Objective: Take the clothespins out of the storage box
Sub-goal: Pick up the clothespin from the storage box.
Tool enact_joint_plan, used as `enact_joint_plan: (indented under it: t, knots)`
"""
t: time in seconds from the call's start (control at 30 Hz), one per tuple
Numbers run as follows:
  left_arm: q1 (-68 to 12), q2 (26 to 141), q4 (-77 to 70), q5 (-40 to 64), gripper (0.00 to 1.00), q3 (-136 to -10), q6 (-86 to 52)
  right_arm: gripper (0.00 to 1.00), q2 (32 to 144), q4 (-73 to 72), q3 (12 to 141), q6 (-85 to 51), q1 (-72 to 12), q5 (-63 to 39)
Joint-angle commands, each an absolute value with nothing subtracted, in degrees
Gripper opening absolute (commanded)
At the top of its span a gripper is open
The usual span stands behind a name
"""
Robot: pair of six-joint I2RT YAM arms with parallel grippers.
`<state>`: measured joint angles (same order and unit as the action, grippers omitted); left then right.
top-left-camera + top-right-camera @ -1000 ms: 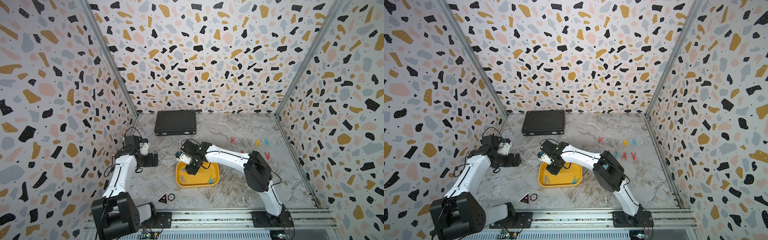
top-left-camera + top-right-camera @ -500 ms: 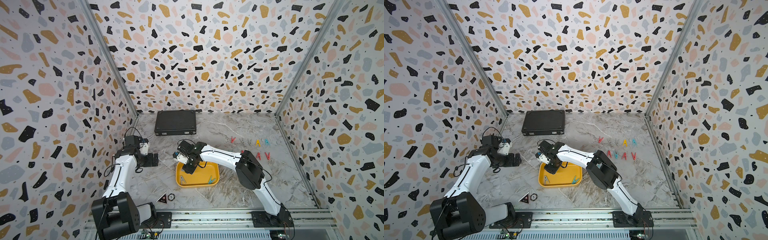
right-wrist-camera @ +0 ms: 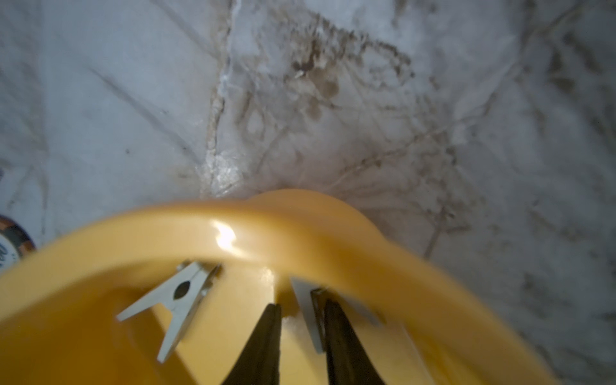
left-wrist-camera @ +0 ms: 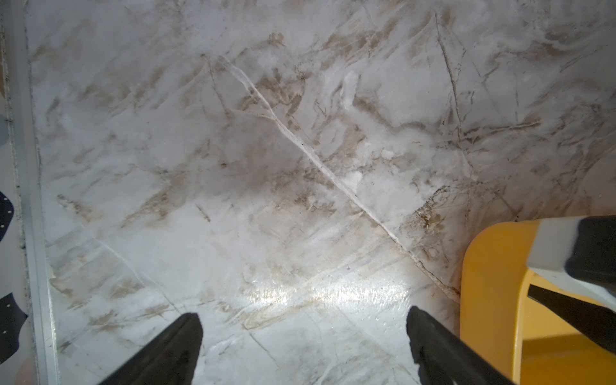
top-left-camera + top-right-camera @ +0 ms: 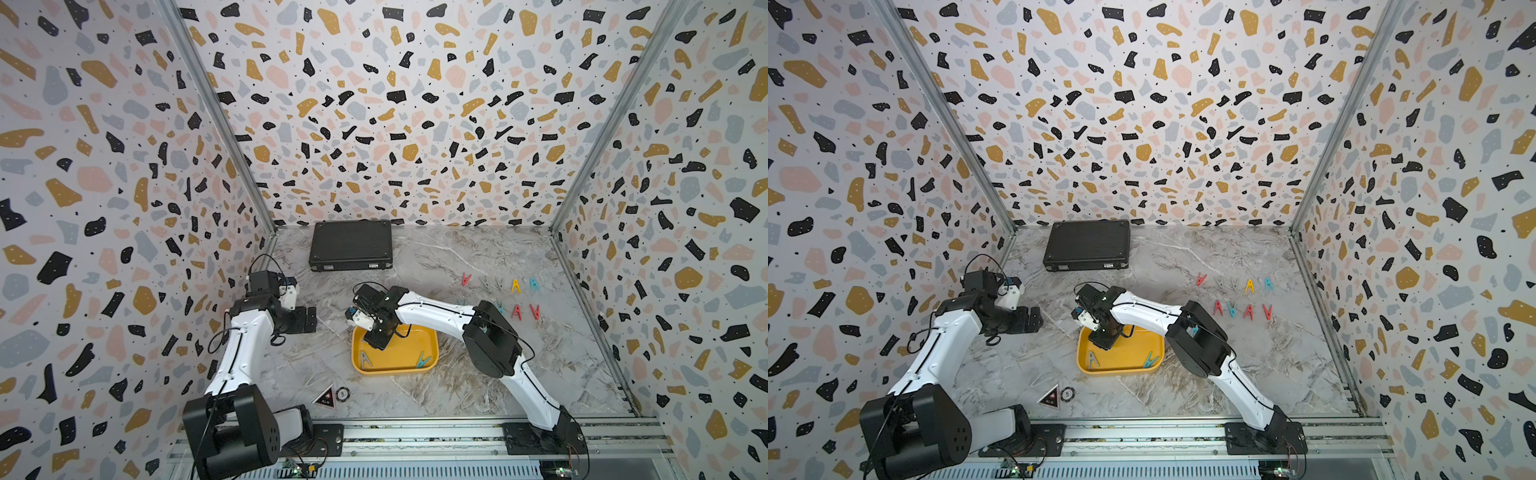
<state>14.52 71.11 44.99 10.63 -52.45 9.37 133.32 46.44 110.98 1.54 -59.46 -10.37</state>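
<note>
**Right wrist view: one leg of a grey peg sits between the fingers**

In the right wrist view the right gripper (image 3: 301, 305) is down inside the yellow tray (image 3: 266, 216), close to a rounded corner. Its fingers stand a narrow gap apart, not pressed together. One leg of a grey peg (image 3: 308, 313) lies in that gap, tight against one finger. A sliver of yellow floor shows between the leg and the opposite finger, so I judge nothing is pinched yet. The peg's other leg runs off behind the finger toward the tray wall.

The step in hand looks like the pinch itself. To do it well, squeeze gently on that one leg, since a thin, smooth peg can pivot or squirt out sideways. Keep the fingertips just off the floor so they do not drag the light tray. Then lift straight up over the low rim before carrying it sideways.

A second grey peg (image 3: 180, 300) lies just beside the fingers, untouched, against the same wall. In a top view a teal peg (image 5: 423, 359) lies at the tray's near corner on the far side. The pegs on the table (image 5: 516, 311) lie in two loose rows, well apart from the tray on the robot's right.

The left gripper (image 4: 303, 326) hangs spread wide and empty over the bare table (image 4: 233, 166), near the tray. It could steady the tray if it slides. The black case (image 5: 351, 245) sits closed at the back.
</note>
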Motion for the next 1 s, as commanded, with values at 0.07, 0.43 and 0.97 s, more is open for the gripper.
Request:
enact_joint_plan:
  t: [0.07, 0.43, 0.97]
  knots:
    - [14.85, 70.57, 44.93, 11.33, 1.00, -53.57, 9.59, 0.17, 132.61, 48.08, 111.78, 1.79, -60.01, -9.87]
    - [14.88, 70.48, 45.00, 11.43, 1.00, -53.51, 9.62, 0.00, 123.70, 45.90, 104.82, 2.67, -60.73, -10.36]
    - [14.85, 70.84, 45.05, 12.43, 1.00, -53.66, 9.71, 0.00, 102.12, 42.54, 91.25, -3.03, -60.23, -6.98]
